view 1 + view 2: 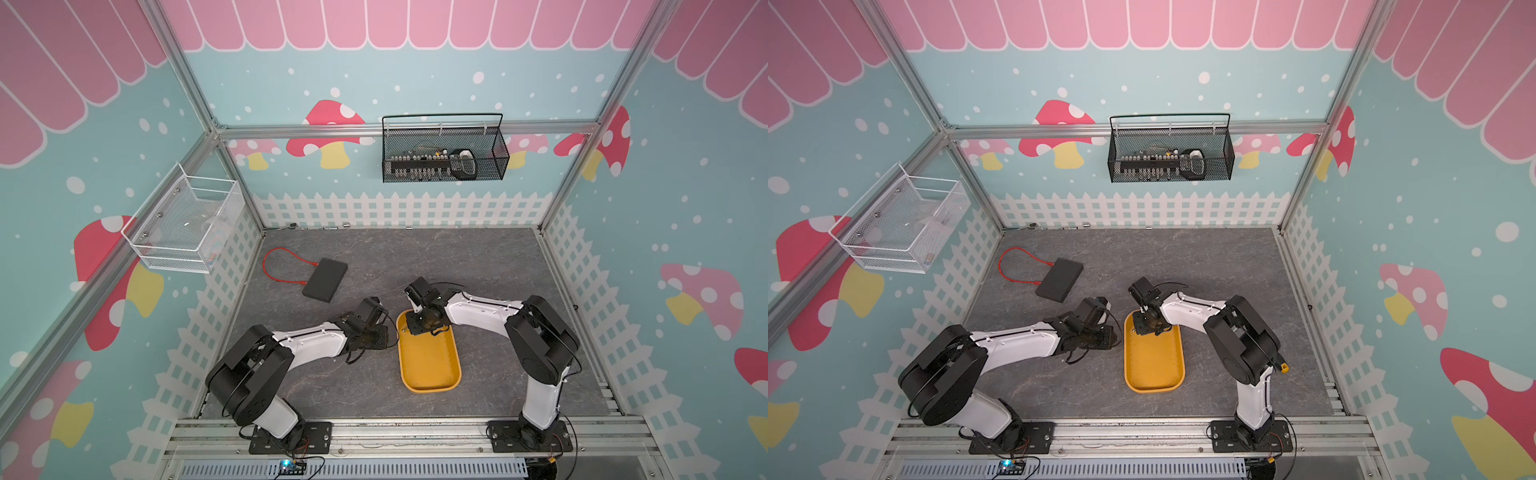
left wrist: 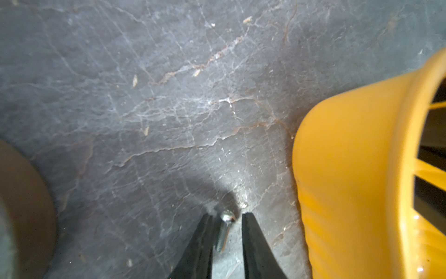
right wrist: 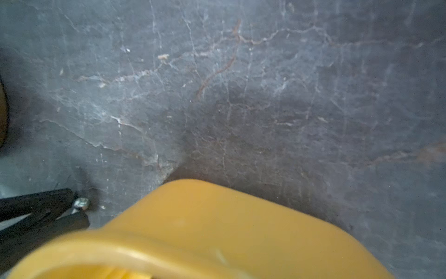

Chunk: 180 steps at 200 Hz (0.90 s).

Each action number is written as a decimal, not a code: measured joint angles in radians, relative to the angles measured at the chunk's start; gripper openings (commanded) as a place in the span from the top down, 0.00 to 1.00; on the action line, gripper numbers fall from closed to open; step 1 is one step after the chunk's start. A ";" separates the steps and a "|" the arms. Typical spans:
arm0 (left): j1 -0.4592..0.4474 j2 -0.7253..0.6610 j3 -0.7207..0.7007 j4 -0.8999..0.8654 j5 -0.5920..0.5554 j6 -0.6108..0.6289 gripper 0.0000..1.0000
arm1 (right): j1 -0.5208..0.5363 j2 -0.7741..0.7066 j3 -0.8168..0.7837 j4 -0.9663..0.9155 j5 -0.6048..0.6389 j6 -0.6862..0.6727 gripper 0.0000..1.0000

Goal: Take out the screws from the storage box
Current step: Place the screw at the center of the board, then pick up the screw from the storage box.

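The storage box (image 1: 430, 361) (image 1: 1154, 361) is a shallow yellow-orange tub lying between my two arms. My left gripper (image 2: 228, 215) is low over the grey table just outside the box's wall (image 2: 350, 169). Its jaws stand a little apart, open, and one small silver screw (image 2: 224, 227) lies on the table between them, close to one finger. The right wrist view shows that same screw (image 3: 82, 203) and the left fingers (image 3: 48, 200) beside the box (image 3: 217, 229). My right gripper (image 1: 419, 328) (image 1: 1144, 326) hangs over the box's far end, its fingers hidden. No other screws show.
A flat black case (image 1: 325, 279) with a red cable loop (image 1: 274, 266) lies on the table at the far left. On the back wall hangs a black wire basket (image 1: 444, 153), and on the left wall a white mesh basket (image 1: 187, 224).
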 measured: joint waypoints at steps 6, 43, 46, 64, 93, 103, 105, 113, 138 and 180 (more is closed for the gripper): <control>-0.001 0.002 0.002 0.001 0.000 0.003 0.74 | 0.001 0.002 0.003 -0.001 0.000 0.000 0.70; -0.002 0.015 0.012 0.008 0.002 0.004 0.74 | 0.009 0.016 0.021 -0.011 0.012 0.000 0.72; -0.002 0.015 0.012 0.008 0.002 0.004 0.74 | 0.010 0.017 0.022 -0.011 0.014 0.000 0.72; -0.002 0.015 0.011 0.008 0.002 0.005 0.74 | 0.017 0.030 0.043 -0.031 0.026 0.000 0.73; -0.002 0.015 0.011 0.008 0.002 0.006 0.74 | 0.028 0.039 0.058 -0.045 0.047 -0.001 0.75; -0.002 0.015 0.011 0.009 0.002 0.006 0.74 | 0.029 0.039 0.058 -0.046 0.053 -0.002 0.76; -0.002 0.015 0.011 0.009 0.002 0.006 0.74 | 0.030 0.039 0.058 -0.046 0.055 -0.001 0.76; -0.002 0.015 0.011 0.009 0.002 0.006 0.74 | 0.031 0.039 0.058 -0.047 0.059 -0.001 0.77; -0.002 0.015 0.011 0.009 0.004 0.006 0.74 | 0.031 0.040 0.058 -0.049 0.066 -0.002 0.78; -0.002 0.015 0.011 0.014 0.006 0.006 0.74 | 0.032 0.042 0.058 -0.050 0.071 -0.005 0.78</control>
